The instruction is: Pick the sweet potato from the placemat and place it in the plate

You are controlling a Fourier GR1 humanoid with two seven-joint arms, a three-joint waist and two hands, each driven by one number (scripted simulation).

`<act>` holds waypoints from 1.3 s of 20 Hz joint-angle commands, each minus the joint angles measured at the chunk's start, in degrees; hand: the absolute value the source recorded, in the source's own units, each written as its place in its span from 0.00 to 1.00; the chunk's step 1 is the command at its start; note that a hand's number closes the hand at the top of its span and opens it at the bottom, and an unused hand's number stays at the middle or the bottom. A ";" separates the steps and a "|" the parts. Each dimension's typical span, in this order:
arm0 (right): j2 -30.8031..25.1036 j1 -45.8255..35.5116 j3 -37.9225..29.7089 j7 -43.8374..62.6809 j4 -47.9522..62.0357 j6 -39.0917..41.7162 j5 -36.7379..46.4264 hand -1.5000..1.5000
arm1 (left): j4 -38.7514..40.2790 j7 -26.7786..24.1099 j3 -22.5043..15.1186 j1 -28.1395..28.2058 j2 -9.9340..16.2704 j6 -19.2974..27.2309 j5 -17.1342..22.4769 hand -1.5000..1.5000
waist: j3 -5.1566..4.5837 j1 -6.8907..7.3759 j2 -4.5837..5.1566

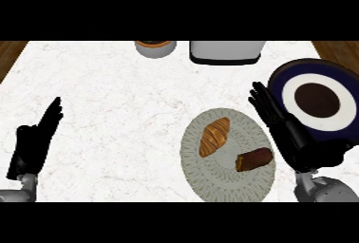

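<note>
The robot's left hand point(33, 142) is matte black all over, a long, narrow shape with slim fingers that taper to thin tips. It joins a rounded, pale grey forearm point(17, 190), smooth and slightly glossy, with a lighter band just where the black ends at the wrist. The robot's right hand point(291, 130) is the same flat black, its fingers built of short blocky segments with faint lighter edges between them, and a stubby thumb of the same make. Behind it sits a matching grey forearm point(324, 190), bulbous and shell-like, with soft shading along its curves. No cables show on either limb, but small dark dots like screws show on the right forearm.
</note>
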 commanded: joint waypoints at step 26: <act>10.57 32.10 2.66 0.88 6.14 -52.08 48.11 0.00 | -0.60 2.32 -5.55 1.96 -12.62 6.29 -1.56 0.50 | 1.30 0.97 0.74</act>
